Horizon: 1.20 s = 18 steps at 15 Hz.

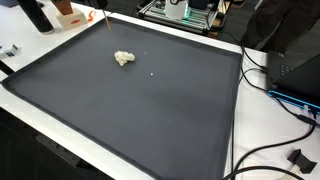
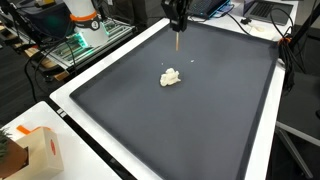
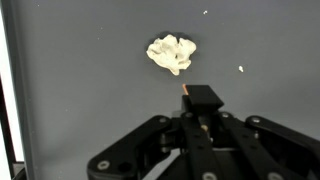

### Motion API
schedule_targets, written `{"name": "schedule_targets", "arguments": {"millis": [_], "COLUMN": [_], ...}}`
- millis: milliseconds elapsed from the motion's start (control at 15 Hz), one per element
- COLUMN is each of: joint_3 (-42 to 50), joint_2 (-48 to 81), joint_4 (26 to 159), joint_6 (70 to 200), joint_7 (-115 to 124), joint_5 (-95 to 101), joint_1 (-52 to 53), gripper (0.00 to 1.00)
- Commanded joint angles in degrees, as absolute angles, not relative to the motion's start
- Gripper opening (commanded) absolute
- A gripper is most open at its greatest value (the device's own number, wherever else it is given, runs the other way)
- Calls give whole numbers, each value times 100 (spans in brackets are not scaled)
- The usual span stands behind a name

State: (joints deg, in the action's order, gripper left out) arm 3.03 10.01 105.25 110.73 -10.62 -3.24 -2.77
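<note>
- Clearly, the pincer [image 3: 200, 100] is clamped together on a thin stick [image 2: 178, 42], held upright over the dark mat [image 2: 210, 120].
- Crumpled white wad [image 3: 171, 53] lies on the mat, near the stick's tip but not touching it.

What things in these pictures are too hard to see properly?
The white lump: too blurry in the exterior views to tell what it is.
The stick: in the wrist view the gripper hides all but its tip.
The white specks: too small to identify.
The arm: cut off by the top edge in an exterior view.
</note>
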Motion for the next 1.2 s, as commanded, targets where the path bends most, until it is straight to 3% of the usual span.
{"name": "schedule_targets", "arguments": {"millis": [0, 67, 133, 1133], "joint_3": [262, 262, 262, 212], "joint_2": [1003, 1003, 1003, 1843], "joint_4": [10511, 10511, 10511, 10739], "joint_6": [11056, 11057, 11057, 11387], "joint_7": [-1056, -1056, -1057, -1417], "joint_5": [-316, -316, -316, -289], "joint_1": [-316, -316, -316, -373], "gripper": [13, 13, 3, 3]}}
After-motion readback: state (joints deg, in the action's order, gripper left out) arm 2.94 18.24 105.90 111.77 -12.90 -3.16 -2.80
